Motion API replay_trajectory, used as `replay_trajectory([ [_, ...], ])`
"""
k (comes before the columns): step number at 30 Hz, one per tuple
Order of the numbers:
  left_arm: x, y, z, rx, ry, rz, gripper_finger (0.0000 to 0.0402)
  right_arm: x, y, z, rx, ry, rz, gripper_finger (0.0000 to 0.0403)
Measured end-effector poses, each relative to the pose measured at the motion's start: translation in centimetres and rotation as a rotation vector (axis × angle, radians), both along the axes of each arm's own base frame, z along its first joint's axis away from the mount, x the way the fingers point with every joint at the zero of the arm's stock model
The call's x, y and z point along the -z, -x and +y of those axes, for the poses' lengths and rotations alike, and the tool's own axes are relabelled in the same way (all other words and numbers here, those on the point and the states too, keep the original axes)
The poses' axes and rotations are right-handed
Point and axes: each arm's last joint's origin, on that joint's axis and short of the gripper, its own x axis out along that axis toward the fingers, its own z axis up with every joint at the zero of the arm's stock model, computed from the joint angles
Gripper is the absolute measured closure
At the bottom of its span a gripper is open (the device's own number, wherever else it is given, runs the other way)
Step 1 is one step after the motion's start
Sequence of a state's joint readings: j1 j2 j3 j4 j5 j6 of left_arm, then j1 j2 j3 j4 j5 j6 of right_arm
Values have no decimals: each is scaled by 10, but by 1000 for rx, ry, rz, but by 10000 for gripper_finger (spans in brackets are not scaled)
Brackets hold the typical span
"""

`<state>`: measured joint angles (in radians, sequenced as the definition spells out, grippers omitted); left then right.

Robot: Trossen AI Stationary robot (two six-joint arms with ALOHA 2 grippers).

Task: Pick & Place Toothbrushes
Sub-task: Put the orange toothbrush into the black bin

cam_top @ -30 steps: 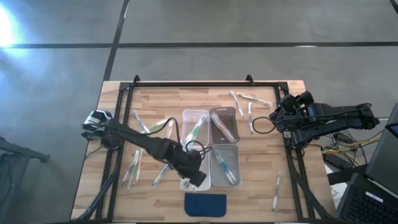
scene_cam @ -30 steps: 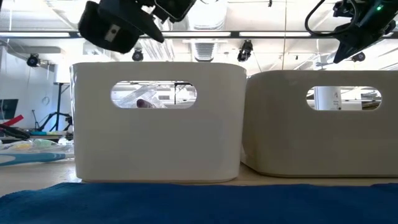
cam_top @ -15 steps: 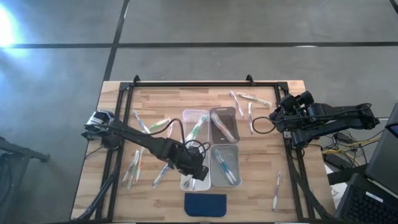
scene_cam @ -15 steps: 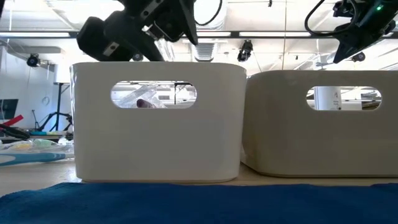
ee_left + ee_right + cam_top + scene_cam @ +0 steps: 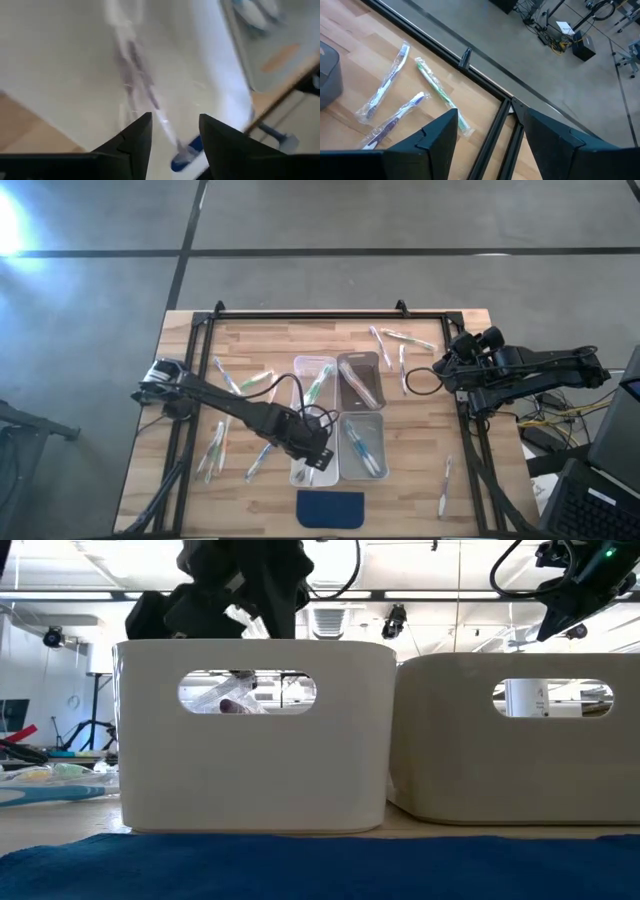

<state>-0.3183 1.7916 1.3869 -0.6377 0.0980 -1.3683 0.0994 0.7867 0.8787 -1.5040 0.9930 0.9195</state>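
Toothbrushes: most lie loose on my table [image 5: 440, 470]. A group [image 5: 228, 415] sits left of the bins, a few [image 5: 392, 345] near the far right corner, one [image 5: 445, 485] alone near the front right. Others rest inside the bins.
Toothbrush under left gripper: a wrapped one [image 5: 142, 87] with a purplish handle lies in the front left bin beneath my left fingers [image 5: 137, 140].
Left gripper [image 5: 312, 463]: part open and empty, coming down above that toothbrush, over the front left bin [image 5: 250, 735].
Bins: four clustered mid-table; the front right bin [image 5: 362, 445] holds blue brushes.
Pad: a dark blue one [image 5: 331, 508] lies just in front of the bins.
Right gripper [image 5: 485, 132]: spread apart, holding nothing, waiting above the table's right edge.
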Motion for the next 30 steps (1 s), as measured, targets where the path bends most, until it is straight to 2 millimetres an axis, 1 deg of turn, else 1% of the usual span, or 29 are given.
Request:
replay_trajectory([
  [4,-6,-4,-14,134,64,-95,235,0,0,0,0,0,0,177],
  [8,-14,-5,-34,332,143,-225,235,0,0,0,0,0,0,169],
  [10,-14,-1,-45,419,105,-263,235,0,0,0,0,0,0,165],
  [12,-11,3,-55,483,30,-293,235,0,0,0,0,0,0,162],
  [14,-9,6,-64,527,-29,-312,235,0,0,0,0,0,0,158],
  [16,-8,9,-70,545,-41,-314,235,0,0,0,0,0,0,155],
  [20,-14,10,-68,534,-46,-297,235,0,0,0,0,0,-1,151],
  [23,-19,11,-60,505,-100,-244,235,0,0,0,0,0,0,155],
  [27,-15,18,-41,404,-225,-58,235,0,0,0,-2,0,1,169],
  [30,-13,30,-30,367,-321,96,235,0,0,0,-4,0,2,180],
])
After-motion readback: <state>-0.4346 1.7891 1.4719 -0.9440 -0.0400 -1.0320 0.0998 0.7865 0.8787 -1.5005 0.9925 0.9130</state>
